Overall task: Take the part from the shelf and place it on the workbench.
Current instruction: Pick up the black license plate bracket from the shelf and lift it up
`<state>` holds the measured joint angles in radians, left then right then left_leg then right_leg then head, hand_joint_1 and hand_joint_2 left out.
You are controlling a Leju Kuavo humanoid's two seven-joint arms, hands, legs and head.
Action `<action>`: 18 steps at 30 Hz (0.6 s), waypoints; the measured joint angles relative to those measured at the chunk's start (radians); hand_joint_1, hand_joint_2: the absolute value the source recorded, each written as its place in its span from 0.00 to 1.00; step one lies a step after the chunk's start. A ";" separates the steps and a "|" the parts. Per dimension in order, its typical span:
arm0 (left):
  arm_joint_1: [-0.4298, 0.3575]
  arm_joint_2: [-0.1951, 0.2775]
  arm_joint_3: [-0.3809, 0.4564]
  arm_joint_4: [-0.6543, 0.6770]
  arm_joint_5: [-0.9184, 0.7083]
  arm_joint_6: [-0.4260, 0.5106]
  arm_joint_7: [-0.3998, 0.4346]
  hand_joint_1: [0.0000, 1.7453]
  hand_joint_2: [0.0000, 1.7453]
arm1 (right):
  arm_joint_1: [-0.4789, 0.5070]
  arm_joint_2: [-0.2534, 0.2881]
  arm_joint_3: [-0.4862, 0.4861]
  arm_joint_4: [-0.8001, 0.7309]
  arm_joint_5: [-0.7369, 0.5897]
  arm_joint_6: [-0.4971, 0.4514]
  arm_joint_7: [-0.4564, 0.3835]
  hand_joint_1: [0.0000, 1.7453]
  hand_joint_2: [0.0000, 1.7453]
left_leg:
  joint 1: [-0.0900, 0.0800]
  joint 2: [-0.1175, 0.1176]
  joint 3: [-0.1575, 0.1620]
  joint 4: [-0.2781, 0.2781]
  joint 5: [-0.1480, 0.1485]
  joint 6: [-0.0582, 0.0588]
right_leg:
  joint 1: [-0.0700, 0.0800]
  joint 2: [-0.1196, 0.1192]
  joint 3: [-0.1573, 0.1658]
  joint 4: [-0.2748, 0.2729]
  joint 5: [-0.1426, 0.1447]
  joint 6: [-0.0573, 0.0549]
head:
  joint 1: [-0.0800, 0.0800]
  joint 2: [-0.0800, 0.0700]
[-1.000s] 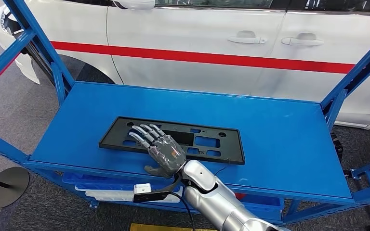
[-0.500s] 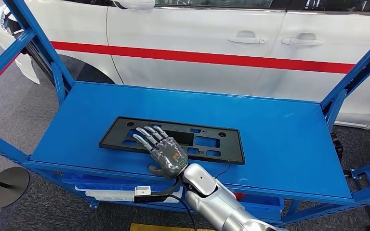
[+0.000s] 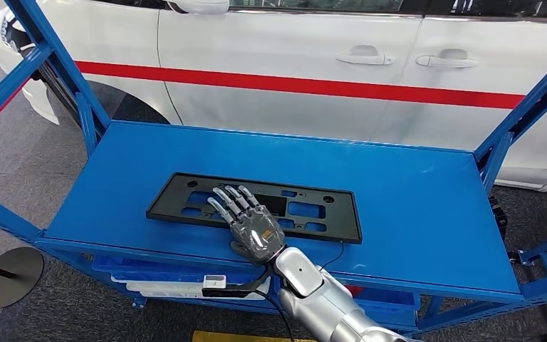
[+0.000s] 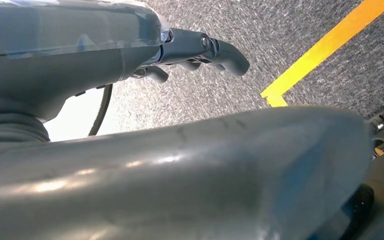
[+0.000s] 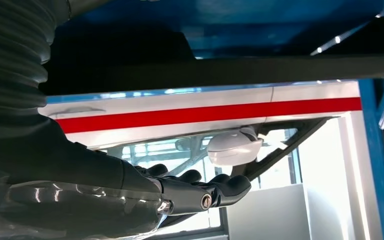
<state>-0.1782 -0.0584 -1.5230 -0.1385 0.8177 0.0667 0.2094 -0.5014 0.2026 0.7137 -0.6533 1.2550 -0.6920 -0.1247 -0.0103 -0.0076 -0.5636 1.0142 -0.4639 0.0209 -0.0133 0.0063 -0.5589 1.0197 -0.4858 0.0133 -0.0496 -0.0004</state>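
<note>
- Part [image 3: 256,206]: flat black rectangular frame with cutouts, lying flat on the blue shelf [image 3: 413,206], near the front edge, left of centre.
- Right hand [image 3: 251,222]: over the part's near long edge, roughly mid-length. Fingers [image 3: 229,199] straight and slightly spread, reaching across the frame toward the far edge.
- Palm faces down; thumb sits at the part's front edge, on the shelf side.
- Nothing gripped. Hand is flat and open above the part; can't tell from the head view whether the fingers actually touch it.
- Right wrist view: fingers [image 5: 220,187] extended, not curled, nothing between them and the thumb.
- Left hand [image 4: 130,55]: seen in the left wrist view, over grey carpet [image 4: 330,80] with a yellow floor line [image 4: 325,50]. Fingers [image 4: 220,50] look loosely bent, nothing visible in them; can't call it open or closed.
- White car [image 3: 342,64] with a red stripe [image 3: 313,85] parked just behind the shelf, two door handles visible.
- Blue frame uprights [image 3: 50,64] at both shelf ends.
- Black round floor base [image 3: 11,274] on the carpet, lower left of the shelf.
- Writing/brands: none readable on part, shelf or car.
</note>
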 joint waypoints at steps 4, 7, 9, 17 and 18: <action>-0.001 0.000 -0.014 0.000 -0.010 -0.003 0.000 0.00 0.00 | 0.022 0.000 -0.017 0.000 0.059 -0.002 0.042 0.00 1.00 | 0.000 0.000 0.000 0.000 0.000 0.000 | 0.000 0.000 0.000 0.000 0.000 0.000 | 0.000 0.000; -0.002 0.000 -0.017 0.000 -0.026 -0.008 0.001 0.00 0.00 | 0.036 0.000 -0.033 -0.002 0.082 -0.007 0.062 0.00 1.00 | 0.000 0.000 0.000 0.000 0.000 0.000 | 0.000 0.000 0.000 0.000 0.000 0.000 | 0.000 0.000; -0.003 0.000 -0.019 0.000 -0.033 -0.012 0.002 0.00 0.00 | 0.043 0.000 -0.043 -0.005 0.094 -0.010 0.074 0.00 1.00 | 0.000 0.000 0.000 0.000 0.000 0.000 | 0.000 0.000 0.000 0.000 0.000 0.000 | 0.000 0.000; -0.005 0.000 -0.023 0.000 -0.052 -0.021 0.005 0.00 0.00 | 0.053 0.000 -0.085 -0.011 0.149 -0.013 0.121 0.00 1.00 | 0.000 0.000 0.002 0.000 0.000 0.000 | 0.000 0.000 0.002 0.000 0.000 0.000 | 0.000 0.000; -0.005 0.000 -0.023 0.000 -0.052 -0.021 0.005 0.00 0.00 | 0.053 0.000 -0.091 -0.011 0.156 -0.013 0.130 0.00 1.00 | 0.000 0.000 0.002 0.000 0.000 0.000 | 0.000 0.000 0.002 0.000 0.000 0.000 | 0.000 0.000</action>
<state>-0.1828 -0.0584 -1.5460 -0.1385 0.7659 0.0459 0.2143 -0.4485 0.2026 0.6229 -0.6641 1.4110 -0.7053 0.0056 -0.0104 -0.0074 -0.5616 1.0142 -0.4639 0.0209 -0.0133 0.0064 -0.5571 1.0195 -0.4858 0.0133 -0.0496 -0.0004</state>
